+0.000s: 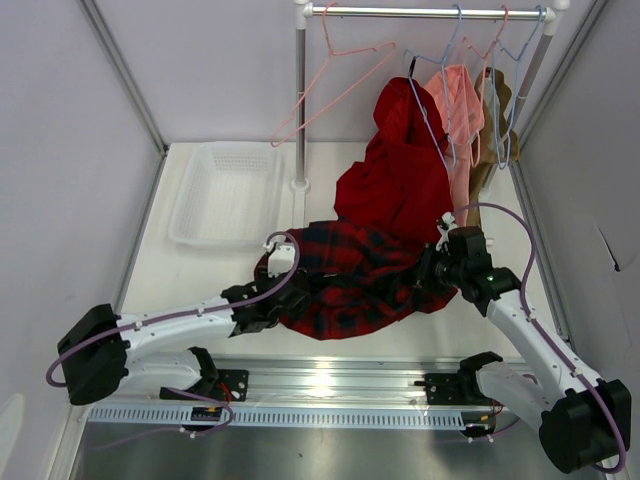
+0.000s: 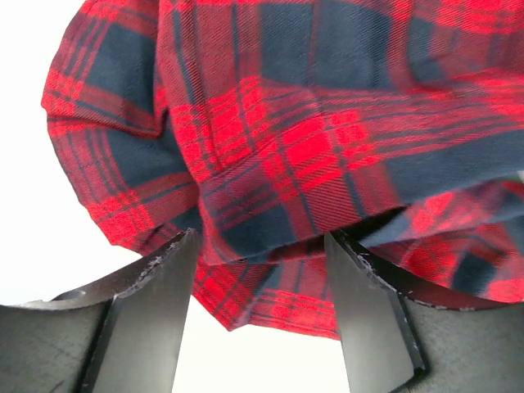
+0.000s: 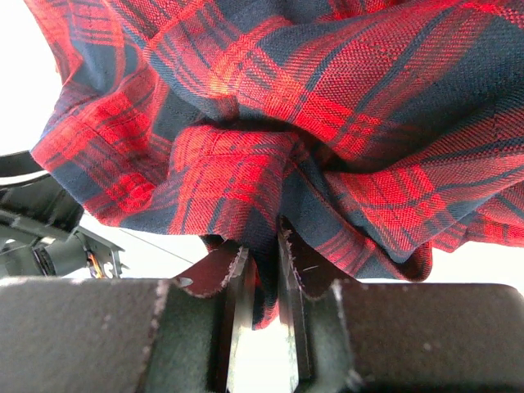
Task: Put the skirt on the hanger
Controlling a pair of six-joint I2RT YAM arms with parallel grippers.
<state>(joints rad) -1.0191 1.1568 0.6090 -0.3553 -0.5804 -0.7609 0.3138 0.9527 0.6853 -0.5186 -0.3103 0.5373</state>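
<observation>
Top external view shows the plaid skirt (image 1: pixel 350 280) bunched on the white worktop (image 1: pixel 190 270) between both arms, well below the pink hanger (image 1: pixel 340 97) hooked on the rail (image 1: pixel 420 13). The left end effector (image 2: pixel 262 270) is spread wide, with the skirt hem lying loose between its fingers. The right end effector (image 3: pixel 262 254) pinches a fold of the skirt.

Skirt (image 1: pixel 345 280) on table (image 1: pixel 185 275) between left end effector (image 1: pixel 280 300) and right end effector (image 1: pixel 425 270); hanger (image 1: pixel 330 85) on rail (image 1: pixel 420 13) behind.
</observation>
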